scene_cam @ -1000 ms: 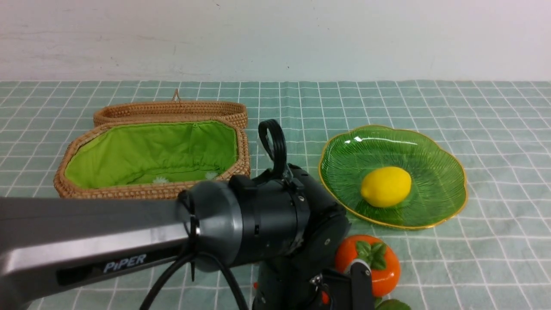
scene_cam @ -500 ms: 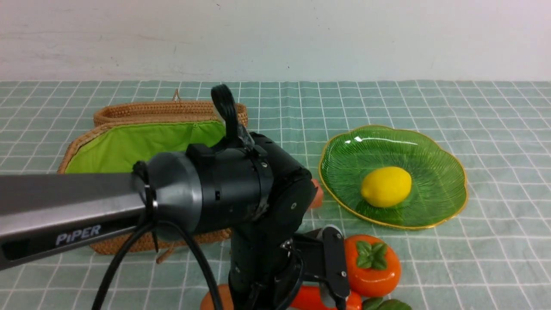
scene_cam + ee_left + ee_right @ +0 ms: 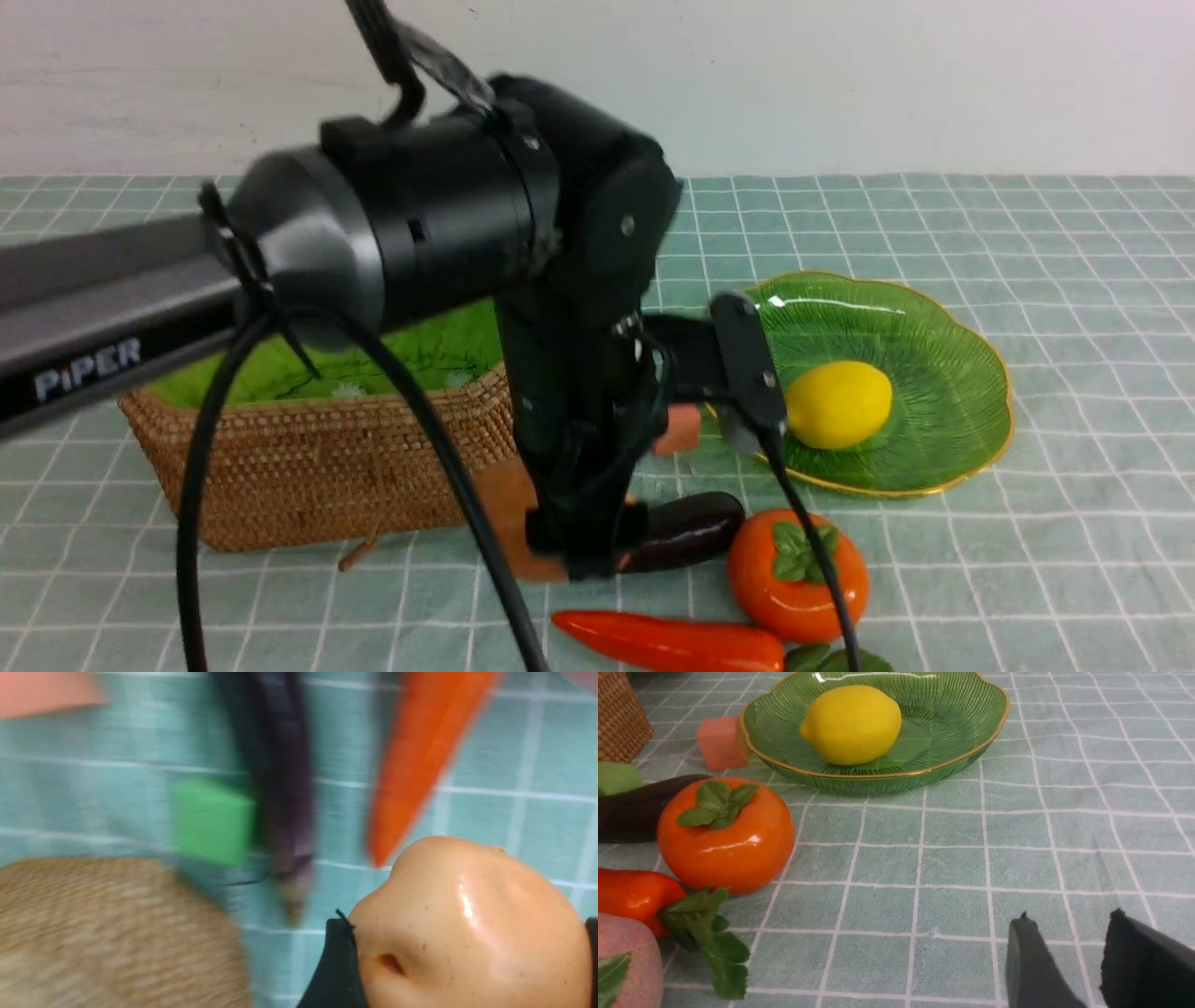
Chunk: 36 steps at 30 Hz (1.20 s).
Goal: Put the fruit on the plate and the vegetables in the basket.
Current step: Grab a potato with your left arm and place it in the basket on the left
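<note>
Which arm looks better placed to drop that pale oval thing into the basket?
Left. The left fingers grip the pale oval vegetable right beside the basket. The right fingers are empty, low over the tablecloth, with the basket farther off.

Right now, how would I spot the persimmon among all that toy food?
Find the green glass plate holding the lemon. Just off its rim nearest the robot sits the persimmon. It alone is round, glossy orange with a green leafy cap; the carrot beside it is long.

Dark grey arm [image 3: 420,215], white PIPER lettering [image 3: 89,357], black cables [image 3: 194,485]
</note>
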{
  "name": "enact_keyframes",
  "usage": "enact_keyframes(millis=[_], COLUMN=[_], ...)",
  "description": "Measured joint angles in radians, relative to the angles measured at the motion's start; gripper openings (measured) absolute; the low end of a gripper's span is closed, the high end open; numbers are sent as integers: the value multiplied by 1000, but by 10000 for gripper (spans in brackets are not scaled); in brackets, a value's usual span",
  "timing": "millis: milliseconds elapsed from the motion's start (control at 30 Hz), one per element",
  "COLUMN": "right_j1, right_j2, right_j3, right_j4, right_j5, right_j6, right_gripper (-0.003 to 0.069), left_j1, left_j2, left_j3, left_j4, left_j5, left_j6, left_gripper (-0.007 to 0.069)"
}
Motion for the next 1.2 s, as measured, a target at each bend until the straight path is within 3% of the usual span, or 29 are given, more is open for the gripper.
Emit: enact_keyframes(millis=[233,500,800,1200], right_j1=[0,0,0,0], right_j2=[0,0,0,0], right_j3=[0,0,0,0], right_j4=[0,0,0,0], right_j5=[0,0,0,0], right_j6=[0,0,0,0], right_gripper=[241,241,241,241], left_j1=[219,451,481,481], left_j2=[-2,13,108,158], left_j3=[-156,-165,-165,-165], left_j4=[11,6,-30,-79], left_j5=[8,-18,-159,-181], left_j6=[-32,-83,-155,-181], left_gripper=[575,575,575,580])
